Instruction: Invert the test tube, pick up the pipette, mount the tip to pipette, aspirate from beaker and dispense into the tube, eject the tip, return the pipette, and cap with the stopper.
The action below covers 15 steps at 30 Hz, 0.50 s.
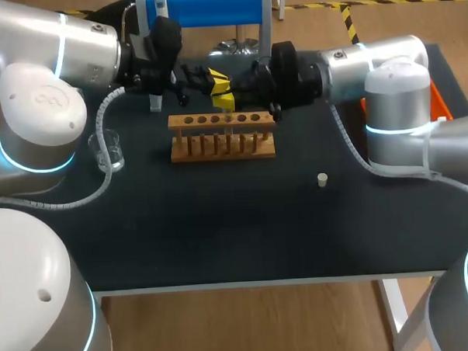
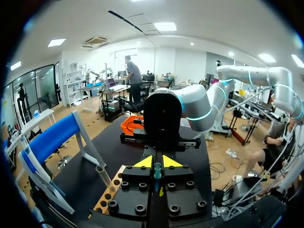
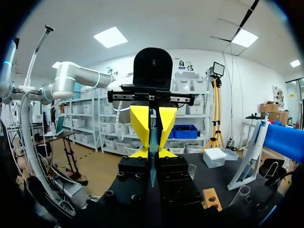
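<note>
Here, left gripper [image 2: 157, 162] and right gripper [image 3: 153, 153] meeting tip to tip just above the wooden rack [image 1: 221, 137], both pairs of fingers clamped on the pipette tip [image 2: 157, 172], stopper [image 1: 323, 179] lying on the table [image 1: 221, 230] right of the rack, beaker [image 1: 108, 148] standing to its left.

1. You will see your left arm [image 1: 37, 106] as silver-grey tubing with rounded white joint caps; one cap bears a faint looped mark; a glowing cyan ring [image 1: 31, 165] circles each joint.
2. Your right arm [image 1: 393, 83] is built alike, silver and white with the same lit rings; a ribbed translucent hose [image 1: 349, 143] runs along it.
3. Your left gripper [image 2: 157, 164] is matte black blocks studded with round black screws [image 2: 137, 207]; its fingertips [image 2: 142, 162] are bright yellow wedges.
4. Your right gripper [image 3: 153, 154] has the same black body; yellow shows at its tips.
</note>
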Each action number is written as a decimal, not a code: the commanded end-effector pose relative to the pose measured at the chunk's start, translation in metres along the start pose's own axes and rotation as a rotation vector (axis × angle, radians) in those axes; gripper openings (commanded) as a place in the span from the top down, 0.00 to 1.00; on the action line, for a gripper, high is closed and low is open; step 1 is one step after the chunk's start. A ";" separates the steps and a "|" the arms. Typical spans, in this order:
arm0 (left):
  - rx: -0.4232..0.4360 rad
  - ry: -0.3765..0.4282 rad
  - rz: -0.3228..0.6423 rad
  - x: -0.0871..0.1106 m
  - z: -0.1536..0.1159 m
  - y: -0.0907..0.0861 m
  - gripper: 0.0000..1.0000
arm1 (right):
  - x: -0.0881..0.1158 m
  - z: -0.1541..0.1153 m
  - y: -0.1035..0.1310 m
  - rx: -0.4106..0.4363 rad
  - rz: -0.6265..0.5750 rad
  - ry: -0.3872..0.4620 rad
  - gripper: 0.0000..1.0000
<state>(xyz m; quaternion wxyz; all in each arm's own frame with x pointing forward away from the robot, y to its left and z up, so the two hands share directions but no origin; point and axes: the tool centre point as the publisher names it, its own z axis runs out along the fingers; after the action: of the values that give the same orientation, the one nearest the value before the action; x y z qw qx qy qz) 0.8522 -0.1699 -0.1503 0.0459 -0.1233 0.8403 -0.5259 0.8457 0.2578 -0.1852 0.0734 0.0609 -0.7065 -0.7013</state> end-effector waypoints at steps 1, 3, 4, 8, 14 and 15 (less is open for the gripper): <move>-0.002 0.002 -0.001 -0.001 0.000 0.000 1.00 | 0.000 0.000 0.000 0.001 -0.001 0.004 1.00; -0.002 0.002 -0.001 -0.001 0.000 0.000 1.00 | 0.000 0.000 0.000 0.002 -0.002 0.003 1.00; -0.002 0.002 -0.001 -0.001 0.000 0.000 1.00 | 0.000 0.000 0.000 0.002 -0.003 0.003 1.00; -0.002 0.002 -0.001 -0.001 0.000 0.000 0.00 | 0.000 0.000 0.000 0.004 -0.002 0.002 1.00; -0.002 0.002 -0.001 -0.001 0.000 0.000 0.00 | 0.006 -0.009 -0.003 0.009 -0.003 0.002 1.00; -0.002 0.002 -0.001 -0.001 0.000 0.000 0.00 | 0.007 -0.013 -0.004 0.009 -0.001 -0.001 1.00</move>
<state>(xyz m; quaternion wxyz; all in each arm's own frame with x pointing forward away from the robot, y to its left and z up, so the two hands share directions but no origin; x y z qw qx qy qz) 0.8524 -0.1697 -0.1504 0.0460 -0.1234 0.8403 -0.5258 0.8444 0.2545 -0.1886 0.0729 0.0621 -0.7096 -0.6981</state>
